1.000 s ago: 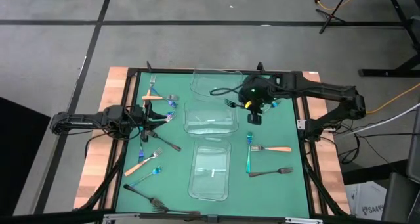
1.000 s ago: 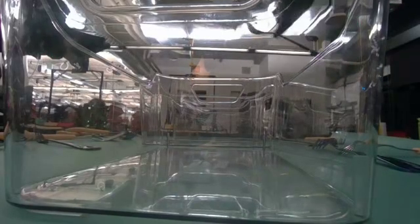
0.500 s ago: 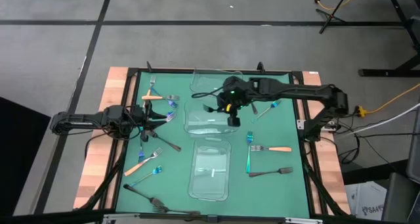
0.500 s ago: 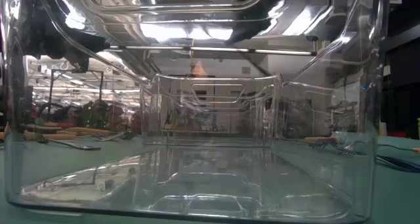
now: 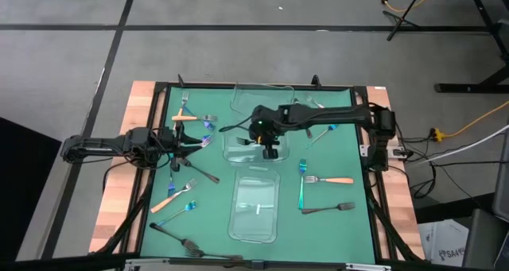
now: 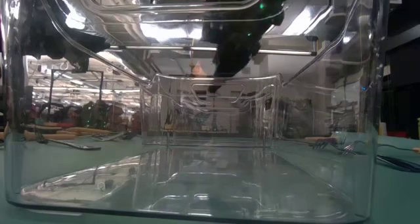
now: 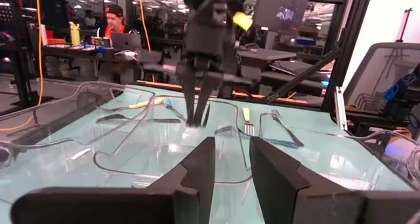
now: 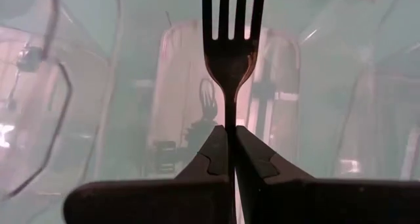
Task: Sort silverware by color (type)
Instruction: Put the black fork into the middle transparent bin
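My right gripper (image 5: 270,149) hangs over the middle clear container (image 5: 254,144), shut on a dark grey fork (image 8: 228,53). The left wrist view shows that gripper (image 7: 199,109) pointing down into the container. My left gripper (image 5: 191,140) waits open at the table's left side, touching nothing. Loose forks lie flat on the green mat: orange-handled ones (image 5: 188,116) (image 5: 170,199) (image 5: 336,180), blue-teal ones (image 5: 302,188) (image 5: 321,133) and dark ones (image 5: 328,209) (image 5: 188,244). My right gripper pinches the dark fork between its two fingers by the stem just behind the tine head (image 8: 227,115). The fingers come from above, pointing down, and lie across the fork. The fork is lifted clear and is held roughly level, tines toward the table's left, over the middle container's floor.
Three clear containers stand in a row down the mat's middle: the far one (image 5: 262,96), the middle one and the near one (image 5: 254,209). A black frame (image 5: 367,136) borders the mat. People sit at desks (image 7: 115,27) in the room beyond.
My right gripper has carried the dark fork toward the table's left, from beside the middle container's right wall to above its inside. It has stayed shut on the fork.
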Controlling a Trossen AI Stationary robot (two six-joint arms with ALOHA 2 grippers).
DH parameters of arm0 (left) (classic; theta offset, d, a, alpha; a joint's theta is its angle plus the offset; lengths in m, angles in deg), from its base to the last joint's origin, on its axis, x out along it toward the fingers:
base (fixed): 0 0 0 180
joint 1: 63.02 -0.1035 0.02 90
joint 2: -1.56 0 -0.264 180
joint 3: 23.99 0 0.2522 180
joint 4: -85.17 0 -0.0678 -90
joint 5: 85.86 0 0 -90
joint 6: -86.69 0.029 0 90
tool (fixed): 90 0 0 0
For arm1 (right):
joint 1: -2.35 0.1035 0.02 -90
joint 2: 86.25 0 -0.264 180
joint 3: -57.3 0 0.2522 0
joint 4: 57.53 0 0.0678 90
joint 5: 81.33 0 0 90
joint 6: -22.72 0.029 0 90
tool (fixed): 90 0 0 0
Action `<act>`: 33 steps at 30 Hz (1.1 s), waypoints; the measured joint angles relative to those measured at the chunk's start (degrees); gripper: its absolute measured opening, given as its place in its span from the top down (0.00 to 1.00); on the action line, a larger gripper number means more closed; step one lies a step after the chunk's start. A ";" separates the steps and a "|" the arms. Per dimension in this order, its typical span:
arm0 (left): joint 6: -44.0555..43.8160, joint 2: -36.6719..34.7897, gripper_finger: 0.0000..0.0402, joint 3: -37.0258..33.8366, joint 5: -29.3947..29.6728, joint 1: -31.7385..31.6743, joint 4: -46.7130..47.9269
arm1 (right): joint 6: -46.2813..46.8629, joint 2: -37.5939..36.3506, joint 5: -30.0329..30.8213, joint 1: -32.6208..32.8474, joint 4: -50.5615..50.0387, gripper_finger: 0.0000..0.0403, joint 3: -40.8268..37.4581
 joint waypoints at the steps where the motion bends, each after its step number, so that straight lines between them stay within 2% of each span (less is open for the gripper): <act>1: 0.00 0.00 0.78 0.00 0.00 -0.02 -0.02 | 0.00 0.70 0.01 0.00 0.23 1.00 0.00; 18: 0.01 0.00 0.78 0.01 0.00 0.00 0.00 | 0.01 9.14 -0.05 0.00 0.74 1.00 0.00; 33: 0.00 0.00 0.78 0.02 0.00 -0.01 -0.01 | 0.09 9.84 0.03 0.00 0.66 1.00 0.00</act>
